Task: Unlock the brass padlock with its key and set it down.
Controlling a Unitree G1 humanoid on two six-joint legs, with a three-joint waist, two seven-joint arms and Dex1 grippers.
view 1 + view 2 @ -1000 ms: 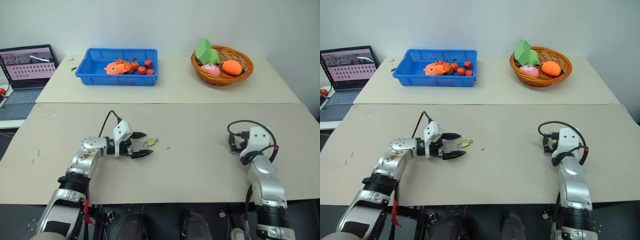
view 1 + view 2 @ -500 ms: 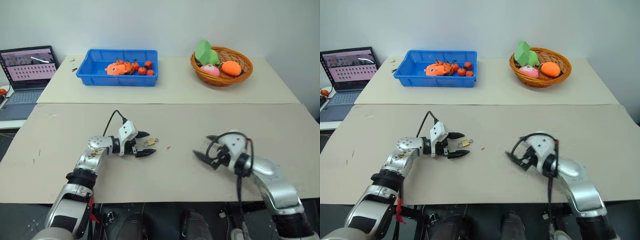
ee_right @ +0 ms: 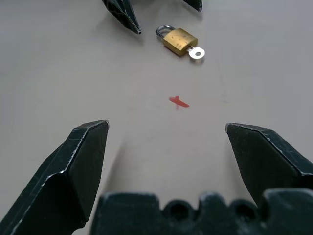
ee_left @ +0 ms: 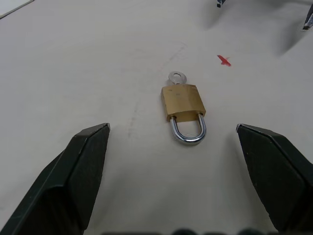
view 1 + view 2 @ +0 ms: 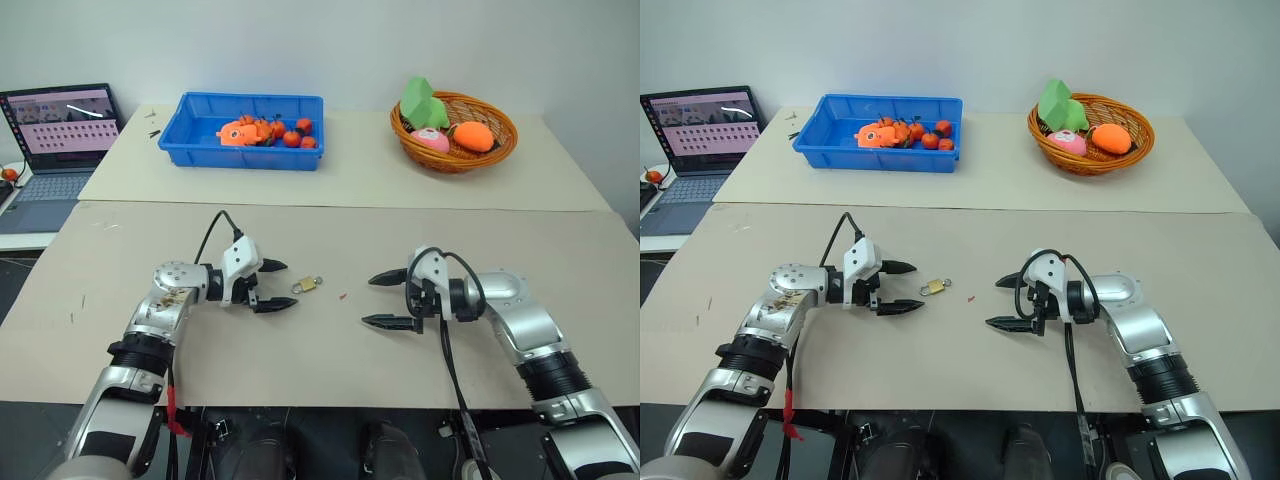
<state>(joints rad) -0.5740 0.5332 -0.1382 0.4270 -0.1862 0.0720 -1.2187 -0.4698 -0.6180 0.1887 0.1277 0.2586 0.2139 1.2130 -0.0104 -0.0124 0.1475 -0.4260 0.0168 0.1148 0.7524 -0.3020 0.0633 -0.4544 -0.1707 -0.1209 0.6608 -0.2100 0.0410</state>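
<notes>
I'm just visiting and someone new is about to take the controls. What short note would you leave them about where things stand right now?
Left hand: open, empty, low over the table with the brass padlock just past its fingertips.
Right hand: open, empty, pointing toward the padlock from the other side, a small red mark between them.
The padlock lies flat on the table, shackle looking closed, the key sticking out of its body.
Done: nothing visible yet; neither hand touches the lock.
Left: grip the padlock, turn the key, open the shackle, set it down.
</notes>
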